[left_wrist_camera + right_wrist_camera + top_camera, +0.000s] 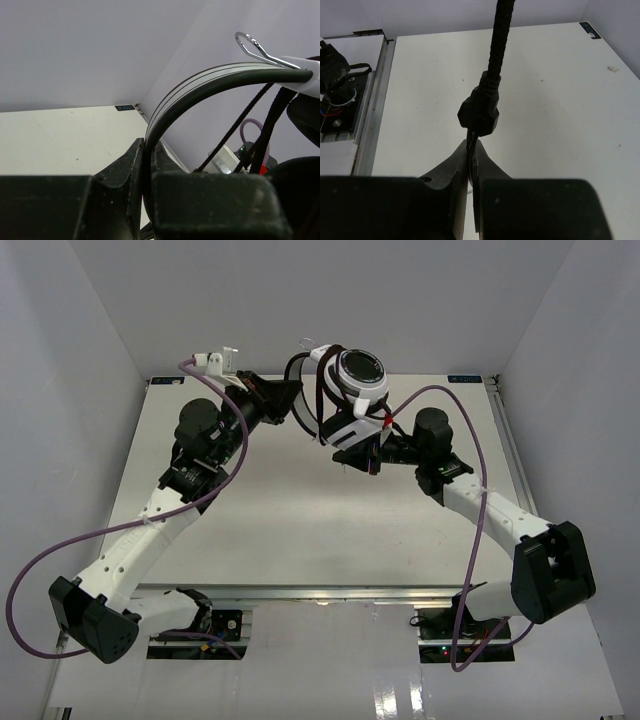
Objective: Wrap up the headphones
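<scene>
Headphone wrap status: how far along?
Done: headphones are up off the table; cord appears looped across them at least once. In hand: left gripper clamps the headband, right gripper pinches the cord below its moulded block. Left: wind the remaining cord and set down.

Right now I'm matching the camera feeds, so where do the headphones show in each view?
Top: headphones held up at back centre.
Left wrist: headband arcs up from the left gripper.
Right wrist: only the cord, rising from the right gripper.
Shared: the white table.

white-and-black headphones [352,390] up in the air, black cord [498,45] taut.
</scene>
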You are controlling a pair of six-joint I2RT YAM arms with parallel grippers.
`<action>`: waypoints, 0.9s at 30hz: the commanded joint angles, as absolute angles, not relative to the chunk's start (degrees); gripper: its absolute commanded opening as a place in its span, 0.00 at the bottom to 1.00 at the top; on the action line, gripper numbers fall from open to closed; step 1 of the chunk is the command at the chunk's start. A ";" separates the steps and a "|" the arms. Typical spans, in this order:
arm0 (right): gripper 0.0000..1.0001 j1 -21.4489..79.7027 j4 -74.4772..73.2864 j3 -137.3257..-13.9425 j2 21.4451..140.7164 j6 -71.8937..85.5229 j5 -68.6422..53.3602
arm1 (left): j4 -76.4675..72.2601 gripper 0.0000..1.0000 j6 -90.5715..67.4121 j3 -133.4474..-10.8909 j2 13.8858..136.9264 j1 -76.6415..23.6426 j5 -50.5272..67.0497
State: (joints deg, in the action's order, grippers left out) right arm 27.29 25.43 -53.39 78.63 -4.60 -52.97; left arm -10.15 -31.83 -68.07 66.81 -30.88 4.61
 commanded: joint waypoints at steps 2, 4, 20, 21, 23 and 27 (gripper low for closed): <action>0.08 29.28 19.46 -50.94 72.47 -9.62 -46.29 | -9.44 0.00 -37.98 -68.91 63.06 -30.94 -15.74; 0.08 30.58 16.16 -50.34 70.80 -12.35 -43.86 | -6.90 0.00 -40.09 -69.11 64.20 -30.97 -21.69; 0.11 32.56 23.48 -43.18 74.59 -0.75 -45.37 | -1.53 0.00 -43.45 -65.13 82.09 -36.15 -33.89; 0.12 32.59 25.76 -41.82 75.37 1.04 -45.83 | -1.27 0.00 -43.25 -64.19 82.38 -36.25 -32.92; 0.15 32.61 28.75 -40.07 76.79 3.19 -46.18 | -0.24 0.00 -43.53 -61.90 83.18 -36.24 -31.48; 0.16 32.34 34.29 -37.36 80.28 6.76 -46.85 | 3.33 0.00 -44.98 -58.61 85.80 -36.30 -28.41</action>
State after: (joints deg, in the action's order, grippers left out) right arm 32.29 22.30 -39.32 78.16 -0.20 -43.14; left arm 4.52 -41.68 -60.47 85.44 -36.51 -30.46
